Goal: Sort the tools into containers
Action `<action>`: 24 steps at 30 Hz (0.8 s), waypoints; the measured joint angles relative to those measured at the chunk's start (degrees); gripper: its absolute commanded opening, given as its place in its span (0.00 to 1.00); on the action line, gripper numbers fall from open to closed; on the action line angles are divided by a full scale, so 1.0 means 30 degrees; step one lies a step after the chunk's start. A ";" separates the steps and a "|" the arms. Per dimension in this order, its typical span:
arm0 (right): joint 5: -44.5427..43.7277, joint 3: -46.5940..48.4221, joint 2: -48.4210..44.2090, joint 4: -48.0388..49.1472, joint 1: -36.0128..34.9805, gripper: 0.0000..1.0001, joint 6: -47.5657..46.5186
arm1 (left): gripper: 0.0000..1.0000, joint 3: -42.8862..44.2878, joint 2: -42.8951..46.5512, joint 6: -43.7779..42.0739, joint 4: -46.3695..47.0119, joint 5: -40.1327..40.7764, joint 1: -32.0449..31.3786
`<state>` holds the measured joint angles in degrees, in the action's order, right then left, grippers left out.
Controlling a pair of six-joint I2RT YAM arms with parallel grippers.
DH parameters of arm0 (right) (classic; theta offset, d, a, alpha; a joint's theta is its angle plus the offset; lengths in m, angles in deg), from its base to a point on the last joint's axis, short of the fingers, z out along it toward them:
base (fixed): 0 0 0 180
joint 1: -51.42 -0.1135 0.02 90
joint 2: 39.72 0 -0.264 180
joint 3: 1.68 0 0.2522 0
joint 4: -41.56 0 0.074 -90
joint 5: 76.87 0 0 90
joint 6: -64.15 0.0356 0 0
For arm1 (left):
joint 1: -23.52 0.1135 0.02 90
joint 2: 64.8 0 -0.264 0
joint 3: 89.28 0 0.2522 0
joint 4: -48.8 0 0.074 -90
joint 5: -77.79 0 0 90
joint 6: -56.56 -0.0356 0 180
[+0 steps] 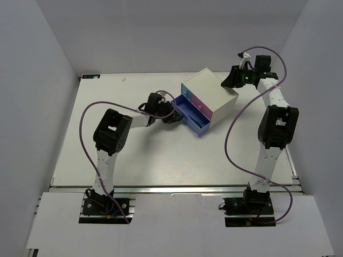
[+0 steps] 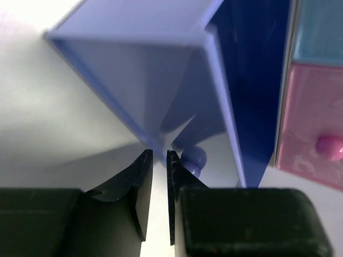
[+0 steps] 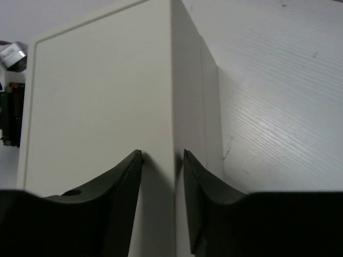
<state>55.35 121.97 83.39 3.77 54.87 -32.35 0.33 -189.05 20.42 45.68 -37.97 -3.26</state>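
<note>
On the overhead, both arms reach out over the white table (image 1: 161, 160). Nearest me, the left gripper (image 1: 171, 114) sits at the front of the pulled-out blue drawer (image 1: 192, 115). Its wrist camera gives me what the overhead cannot. The fingers (image 2: 142, 182) are pressed almost together with a thin slit between them. The drawer's lower front edge meets their tips, and its round knob (image 2: 193, 158) sits just beside the right finger, outside the slit. I cannot tell whether anything is nipped in that slit. To the right in that view is the pink drawer (image 2: 311, 123), pushed in, with its pink knob (image 2: 328, 145). A pale blue drawer (image 2: 319, 27) above it is cut off by the frame.

On the overhead a thin dark streak (image 1: 196, 120) lies in the open drawer. It is too small for me to say which tool it is, and the wrist view is too close and blurred to settle it.

Beyond stands the white cabinet (image 1: 206, 91), turned at an angle to the table edge.

Farthest out, the right gripper (image 1: 234, 80) is at the cabinet's back corner. Its wrist camera shows the fingers spread, one on each side of the cabinet's top back edge. Whether they press the cabinet I cannot tell.
</note>
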 measured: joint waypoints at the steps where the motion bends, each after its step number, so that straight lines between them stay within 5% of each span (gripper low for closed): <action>1: 0.0466 -0.0102 0.0000 0.0000 -0.0036 0.32 -0.0036 | 0.29 0.0437 -0.0313 0.0007 -0.0022 -0.0080 0.0007; 13: 0.2477 -0.0714 -0.0022 0.0503 0.0350 0.25 -0.0386 | 0.37 0.6251 -0.4532 0.0146 -0.0248 -0.1450 -0.0474; 16: 0.2492 -0.0729 -0.0022 0.0481 0.0364 0.38 -0.0393 | 0.38 0.6470 -0.4794 0.0284 -0.0415 -0.1887 -0.0466; 20: 0.2069 -0.0925 -0.0022 -0.0175 0.0248 0.89 -0.0306 | 0.31 0.6492 -0.4765 0.0226 -0.0546 -0.1588 -0.0503; 24: 0.1231 -0.0962 -0.0044 -0.0685 0.0270 0.89 0.0095 | 0.28 0.4444 -0.3483 0.0204 -0.0262 -0.0226 -0.0546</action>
<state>59.04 119.08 83.26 1.71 55.67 -32.07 13.66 -199.49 21.04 44.89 -38.65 -4.90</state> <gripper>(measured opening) 0.891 0.277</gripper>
